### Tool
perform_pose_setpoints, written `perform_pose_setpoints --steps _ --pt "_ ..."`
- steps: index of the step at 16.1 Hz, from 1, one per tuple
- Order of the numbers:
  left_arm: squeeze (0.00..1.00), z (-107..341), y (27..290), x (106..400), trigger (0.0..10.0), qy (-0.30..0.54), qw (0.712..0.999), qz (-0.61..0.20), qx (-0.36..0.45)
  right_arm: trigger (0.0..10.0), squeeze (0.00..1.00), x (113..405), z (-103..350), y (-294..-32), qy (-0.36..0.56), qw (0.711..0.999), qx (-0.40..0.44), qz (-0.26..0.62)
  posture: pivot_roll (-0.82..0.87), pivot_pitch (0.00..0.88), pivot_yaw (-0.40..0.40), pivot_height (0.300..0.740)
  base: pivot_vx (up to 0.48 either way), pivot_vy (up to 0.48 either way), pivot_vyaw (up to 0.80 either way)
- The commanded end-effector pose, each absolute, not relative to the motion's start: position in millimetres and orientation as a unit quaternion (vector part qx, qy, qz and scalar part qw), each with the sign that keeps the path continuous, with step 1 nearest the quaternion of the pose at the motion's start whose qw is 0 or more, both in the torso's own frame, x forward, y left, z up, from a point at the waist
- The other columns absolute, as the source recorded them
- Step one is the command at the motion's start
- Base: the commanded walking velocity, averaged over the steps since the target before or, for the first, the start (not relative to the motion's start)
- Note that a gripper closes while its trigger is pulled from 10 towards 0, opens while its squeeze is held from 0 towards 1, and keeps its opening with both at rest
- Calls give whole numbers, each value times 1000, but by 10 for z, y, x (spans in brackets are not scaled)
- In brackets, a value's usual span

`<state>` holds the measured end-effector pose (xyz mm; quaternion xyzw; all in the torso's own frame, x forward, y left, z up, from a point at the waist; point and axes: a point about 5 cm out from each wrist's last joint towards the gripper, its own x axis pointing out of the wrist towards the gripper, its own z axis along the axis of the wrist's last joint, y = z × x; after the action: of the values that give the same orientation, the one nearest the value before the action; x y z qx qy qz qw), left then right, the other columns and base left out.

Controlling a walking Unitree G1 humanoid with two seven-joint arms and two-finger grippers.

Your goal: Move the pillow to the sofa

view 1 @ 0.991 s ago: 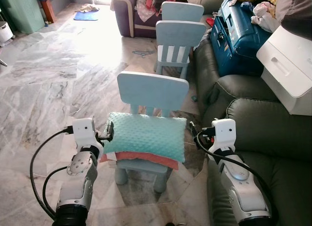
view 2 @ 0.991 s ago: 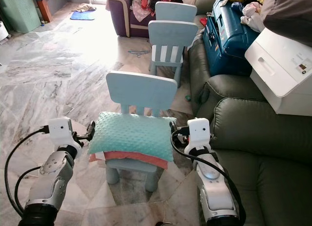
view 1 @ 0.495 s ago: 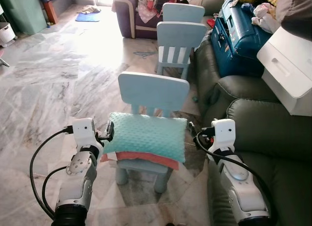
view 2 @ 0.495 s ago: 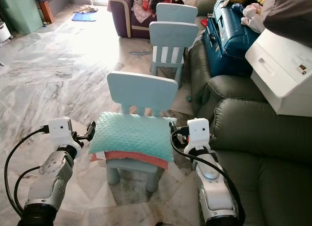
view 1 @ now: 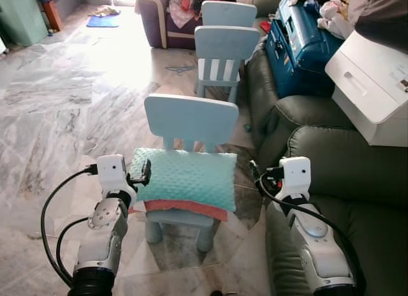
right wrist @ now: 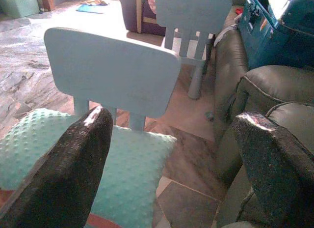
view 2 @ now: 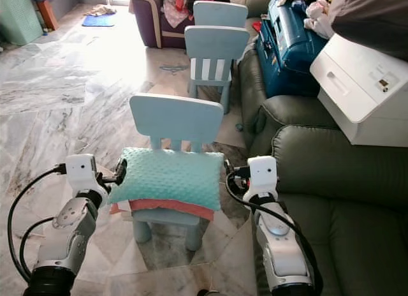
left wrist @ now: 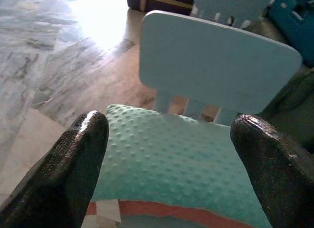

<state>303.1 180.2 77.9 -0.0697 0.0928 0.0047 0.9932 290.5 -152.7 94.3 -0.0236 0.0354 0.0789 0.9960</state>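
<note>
We see the teal dotted pillow (view 1: 185, 178) lying flat on the seat of a small light-blue chair (view 1: 190, 120), with a coral-red cushion (view 1: 185, 209) showing beneath its front edge. The chair stands on the marble floor (view 1: 57, 98), just beside the dark olive sofa (view 1: 338, 175) on our right.

Our left gripper (view 1: 141, 173) is raised at the pillow's left end, close against its edge; in the left wrist view its fingers (left wrist: 73, 164) stand spread wide, with the pillow and the chair back between them and nothing pinched. Our right gripper (view 1: 255, 175) is raised at the pillow's right end, near the gap between chair and sofa; in the right wrist view its fingers (right wrist: 68, 169) are likewise spread apart, framing the pillow's corner and the sofa's arm.

Behind the near chair stand two more light-blue chairs (view 1: 222, 50), one after the other. On the sofa farther back lie a blue case (view 1: 303, 47) and a white appliance (view 1: 373, 85). A purple sofa (view 1: 162, 18) piled with clothes stands at the far end.
</note>
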Motion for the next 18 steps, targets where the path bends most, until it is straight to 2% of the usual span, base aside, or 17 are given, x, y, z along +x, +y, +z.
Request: perform_pose_setpoints --steps 1,4,7,18 --pt "0 794 1802 3043 10000 91 994 0 -67 10000 0 2915 957 -1536 36 996 -22 76 -110 93 -36 740 0 0 0" --pt "0 802 1812 3050 10000 92 993 2 -69 10000 0 2916 957 -1525 36 996 -19 75 -110 94 -31 740 0 0 -648" --pt "0 793 1808 3047 10000 99 992 -2 -73 10000 0 2903 947 -1519 35 996 -21 75 -108 97 -32 740 0 0 0" --pt "0 765 1773 3033 10000 107 992 -9 -72 10000 0 2896 950 -1530 37 996 -22 73 -115 104 -36 740 0 461 0"
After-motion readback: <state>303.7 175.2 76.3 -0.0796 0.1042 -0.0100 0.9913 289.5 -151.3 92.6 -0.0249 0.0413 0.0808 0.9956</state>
